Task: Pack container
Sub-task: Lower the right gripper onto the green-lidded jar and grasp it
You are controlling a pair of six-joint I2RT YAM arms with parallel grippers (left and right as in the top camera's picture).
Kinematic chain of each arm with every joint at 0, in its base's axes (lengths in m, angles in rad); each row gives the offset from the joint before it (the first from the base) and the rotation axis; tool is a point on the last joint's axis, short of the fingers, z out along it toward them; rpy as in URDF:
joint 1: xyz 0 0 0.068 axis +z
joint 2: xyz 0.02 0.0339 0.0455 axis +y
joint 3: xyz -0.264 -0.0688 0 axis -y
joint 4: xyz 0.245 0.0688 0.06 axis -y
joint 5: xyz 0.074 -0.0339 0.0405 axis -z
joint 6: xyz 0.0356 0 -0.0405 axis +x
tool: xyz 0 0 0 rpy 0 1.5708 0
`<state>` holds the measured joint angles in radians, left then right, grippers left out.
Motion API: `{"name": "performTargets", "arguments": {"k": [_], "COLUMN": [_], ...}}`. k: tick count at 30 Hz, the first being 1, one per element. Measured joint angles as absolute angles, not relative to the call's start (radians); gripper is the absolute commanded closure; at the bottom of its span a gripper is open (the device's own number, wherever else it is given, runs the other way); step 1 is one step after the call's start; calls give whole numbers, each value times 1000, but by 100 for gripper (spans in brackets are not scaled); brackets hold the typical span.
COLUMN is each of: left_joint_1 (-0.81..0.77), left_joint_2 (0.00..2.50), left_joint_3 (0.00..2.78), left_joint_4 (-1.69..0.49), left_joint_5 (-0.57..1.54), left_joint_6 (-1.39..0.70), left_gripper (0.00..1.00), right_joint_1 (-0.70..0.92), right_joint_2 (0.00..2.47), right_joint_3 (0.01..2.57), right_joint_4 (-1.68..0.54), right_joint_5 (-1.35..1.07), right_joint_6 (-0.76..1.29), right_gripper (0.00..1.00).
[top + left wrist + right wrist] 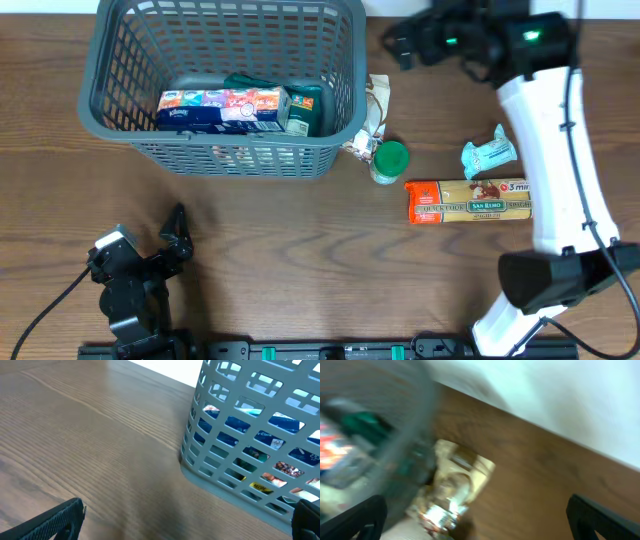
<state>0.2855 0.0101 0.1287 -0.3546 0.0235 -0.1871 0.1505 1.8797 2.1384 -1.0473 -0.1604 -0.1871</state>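
Observation:
The grey lattice basket (225, 80) stands at the back left and holds a blue tissue pack (220, 108) and a green box (305, 108). It also shows in the left wrist view (240, 460). My left gripper (178, 235) is open and empty near the front left, apart from the basket. My right gripper (398, 45) is open and empty at the back, right of the basket, above a beige crinkly packet (455, 485). The packet (372, 120) lies against the basket's right side.
A green-capped jar (389, 160) lies next to the packet. An orange pasta box (468, 200) and a small light-blue packet (488, 154) lie at the right. The right wrist view is blurred.

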Motion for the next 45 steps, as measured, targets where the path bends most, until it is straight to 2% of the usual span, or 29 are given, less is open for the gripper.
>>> {"name": "performTargets", "arguments": {"k": [7,16,25,31,38,45], "left_joint_1": [286,286,286,286,286,286], "left_joint_2": [10,10,10,10,10,10], "left_joint_3": [129,129,129,129,129,129], "left_joint_4": [-355,-355,-355,-354,-355,-355], "left_joint_5": [23,23,23,23,23,23], "left_joint_6": [-187,-187,-187,-187,-187,-187], "left_gripper": [2,1,1,1,1,1], "right_joint_1": [65,101,115,116,119,236], "right_joint_2": [1995,2121,2120,2056,1844,1800], "right_joint_3": [2139,2137,2057,1806,1527,1376], "right_joint_4": [-1133,-1344,-1395,-1240,-998,-847], "right_joint_5": [-192,-239,-255,-240,-224,-209], "right_joint_6": [-184,-243,-266,-256,-229,-187], "right_gripper": [1,1,1,1,1,1]}}
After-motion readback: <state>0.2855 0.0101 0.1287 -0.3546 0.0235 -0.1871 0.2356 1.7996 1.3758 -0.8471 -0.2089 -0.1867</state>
